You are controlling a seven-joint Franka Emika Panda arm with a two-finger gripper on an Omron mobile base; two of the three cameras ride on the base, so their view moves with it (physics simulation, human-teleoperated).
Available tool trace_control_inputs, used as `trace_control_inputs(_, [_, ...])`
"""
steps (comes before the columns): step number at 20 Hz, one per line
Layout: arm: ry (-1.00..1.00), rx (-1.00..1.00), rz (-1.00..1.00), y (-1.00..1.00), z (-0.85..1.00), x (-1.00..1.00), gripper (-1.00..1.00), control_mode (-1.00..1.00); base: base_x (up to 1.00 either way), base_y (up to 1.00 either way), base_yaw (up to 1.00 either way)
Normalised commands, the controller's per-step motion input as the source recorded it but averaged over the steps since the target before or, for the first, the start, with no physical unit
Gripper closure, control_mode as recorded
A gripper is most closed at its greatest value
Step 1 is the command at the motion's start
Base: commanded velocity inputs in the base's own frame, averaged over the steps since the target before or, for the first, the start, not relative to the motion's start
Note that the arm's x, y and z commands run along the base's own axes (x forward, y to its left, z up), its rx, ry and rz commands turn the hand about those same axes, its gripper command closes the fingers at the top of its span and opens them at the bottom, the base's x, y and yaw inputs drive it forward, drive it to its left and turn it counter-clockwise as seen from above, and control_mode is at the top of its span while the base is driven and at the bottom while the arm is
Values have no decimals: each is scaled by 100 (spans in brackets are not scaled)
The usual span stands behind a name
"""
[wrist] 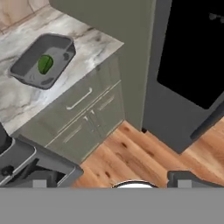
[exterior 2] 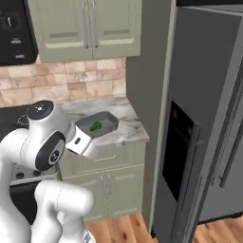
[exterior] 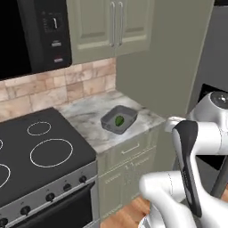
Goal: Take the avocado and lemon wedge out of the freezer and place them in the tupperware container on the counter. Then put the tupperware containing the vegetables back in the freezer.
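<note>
White arm (exterior: 191,178) fills the lower right of the left base view, elbow folded up in front of the olive cabinets (exterior: 129,164). Behind it, the tupperware container (exterior: 119,119) sits on the counter (exterior: 89,120), right of the black stovetop (exterior: 40,151); the avocado (exterior: 119,120) lies inside it. Microwave (exterior: 31,35) hangs above the stovetop, upper cabinets (exterior: 111,26) beside it.

Right base view: arm at lower left, partly covering the counter edge. Container with the green fruit inside sits near the counter's right end, close to the tall cabinet panel (exterior 2: 149,95). Freezer (exterior 2: 209,118) stands right of that panel, grey door facing the camera; its interior can't be seen.

Hand view: looks down at wood floor (wrist: 131,153), lower cabinets, counter corner. Container at upper left, avocado in its middle. Fingers (wrist: 188,178) show as grey tips at the bottom left and right, spread wide open. Nothing between them.
</note>
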Motion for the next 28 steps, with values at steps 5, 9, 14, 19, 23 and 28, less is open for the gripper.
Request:
trace_control_inputs(5, [0,0,0,0,0,0,-100,100,-43,32,-77])
trace_control_inputs(9, [0,0,0,0,0,0,-100,100,-57,8,-84])
trace_control_inputs(14, [0,0,0,0,0,0,-100,100,-63,-5,-79])
trace_control_inputs(19, [0,0,0,0,0,0,-100,100,-32,-68,-54])
trace_control_inputs(23, [0,0,0,0,0,0,-100,100,15,-90,-27])
trace_control_inputs(28, [0,0,0,0,0,0,-100,100,76,-78,-11])
